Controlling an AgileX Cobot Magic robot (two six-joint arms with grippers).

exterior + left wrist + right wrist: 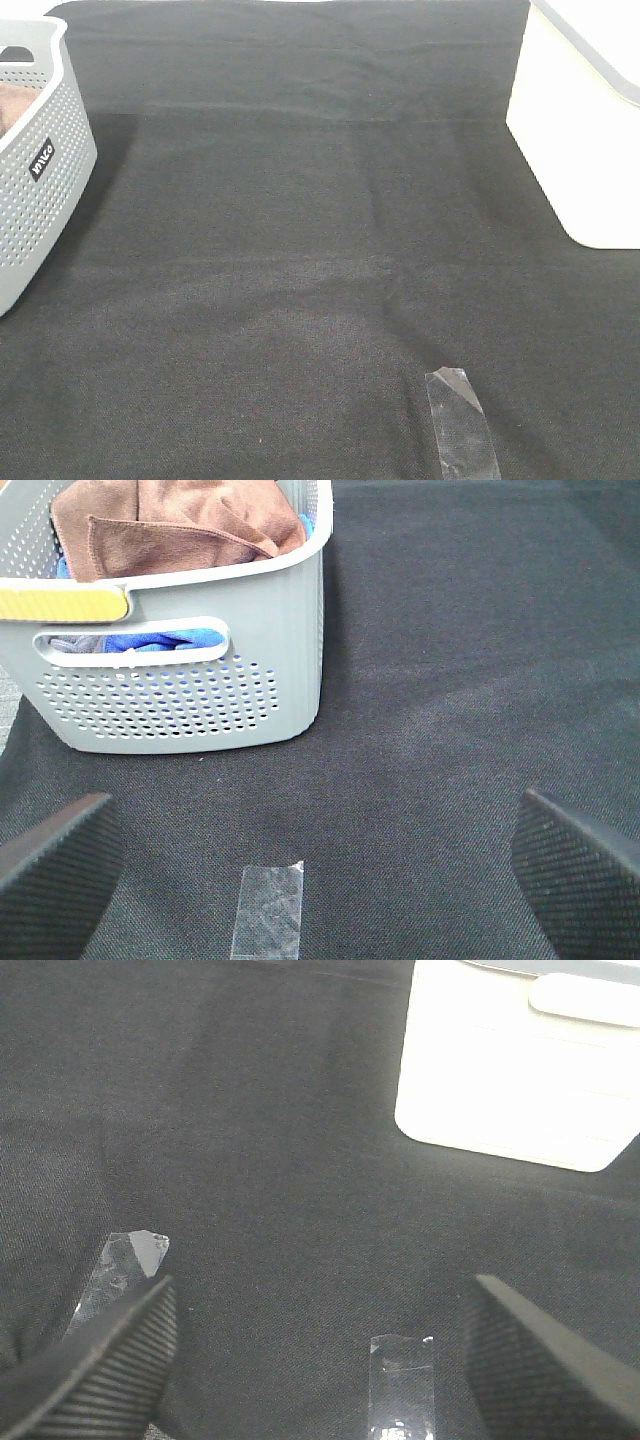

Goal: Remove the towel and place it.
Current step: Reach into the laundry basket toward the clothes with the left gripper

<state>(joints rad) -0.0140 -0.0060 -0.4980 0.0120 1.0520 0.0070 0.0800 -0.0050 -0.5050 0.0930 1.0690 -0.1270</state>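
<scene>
Spread wide and empty at the left gripper (320,880), parted and empty too at the right gripper (320,1360), both above the black cloth (450,680). Just ahead of the left, past a strip of clear tape (268,910), a grey perforated basket (200,690); heaped on top inside, over something blue, the brown towel (180,520). Probably soft, light and floppy, likely to drape and drag. Best pinched at a raised fold on top, deep into the plush, then lifted clear of the rim.

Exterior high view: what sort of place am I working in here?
Likely a staged test tabletop: a black cloth covers the surface, a grey basket holding a brown towel stands at the left, a white bin at the right, and clear tape is stuck down.
</scene>
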